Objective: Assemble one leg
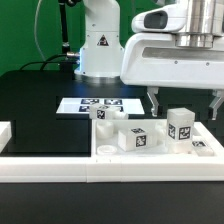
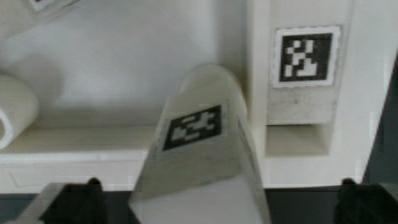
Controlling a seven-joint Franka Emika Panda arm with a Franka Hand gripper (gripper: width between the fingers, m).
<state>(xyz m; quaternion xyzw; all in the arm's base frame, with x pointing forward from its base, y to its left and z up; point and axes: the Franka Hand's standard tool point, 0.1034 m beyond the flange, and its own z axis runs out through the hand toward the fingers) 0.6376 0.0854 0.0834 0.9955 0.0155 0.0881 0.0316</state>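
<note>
Poised above the leg [image 1: 181,126] with the gripper [image 1: 185,102] spread wide, clamped on nothing. Standing upright at centre right of the exterior view, just behind the white panel [image 1: 205,150] and near two sibling legs [image 1: 137,139] [image 1: 103,114] to the exterior view's left. Seen in the wrist view as a tall white block [image 2: 205,140] centred between the dark fingers [image 2: 71,200], apparently touching neither.

Risks, as a judgement: could tip the leg if lowered off-centre, since one finger would meet it first and such a narrow upright block has little footing. Could also slip on closing, given smooth, hard-looking plastic faces. Might snag the raised edge of the white piece [image 2: 308,60] close beside it, or nudge the lying leg nearby.

Squarish in section, matte white, with crisp black-and-white square tags on the faces. Set against a black desk [image 1: 40,110], with the flat, thin marker board [image 1: 88,104] at centre of the frame.
</note>
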